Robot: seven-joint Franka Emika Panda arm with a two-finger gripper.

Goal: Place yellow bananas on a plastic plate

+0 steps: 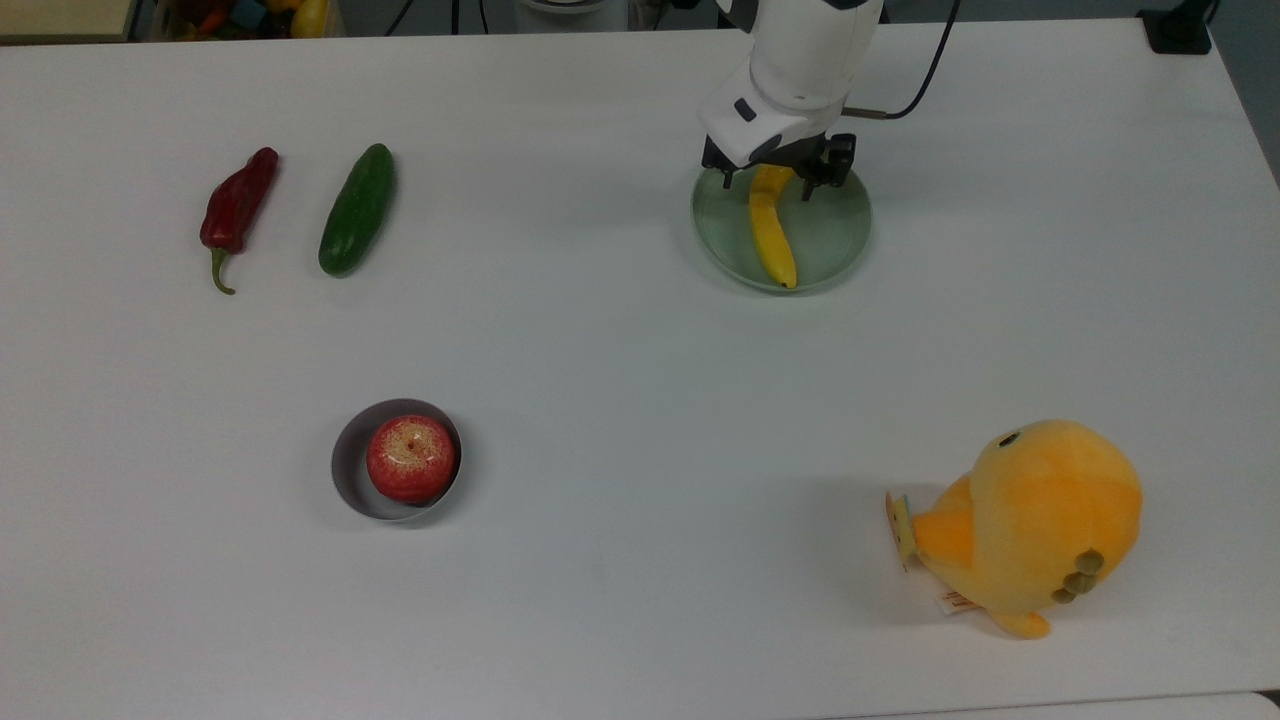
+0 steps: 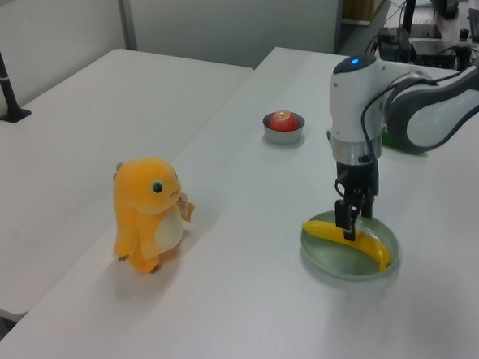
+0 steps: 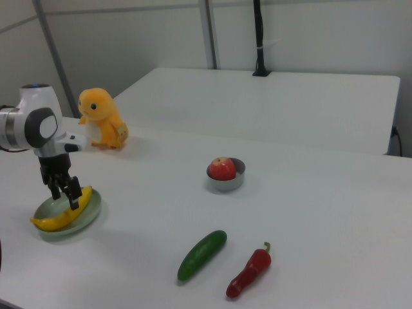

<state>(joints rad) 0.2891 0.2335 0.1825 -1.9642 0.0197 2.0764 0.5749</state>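
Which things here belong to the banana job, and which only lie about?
Job: banana, plate, gripper.
Lying about: cucumber, red pepper, apple in grey bowl, plush toy.

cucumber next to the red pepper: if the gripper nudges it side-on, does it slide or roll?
Probably rolls: the cucumber looks round-bodied and smooth, lying flat on the bare white table. It is nearly straight, so nothing much would stop it. The skin looks glossy in the right view, so it may slip in a pinch. It looks stiff, not floppy.

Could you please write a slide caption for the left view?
Open gripper straddles the banana lying on the mint-green plate.
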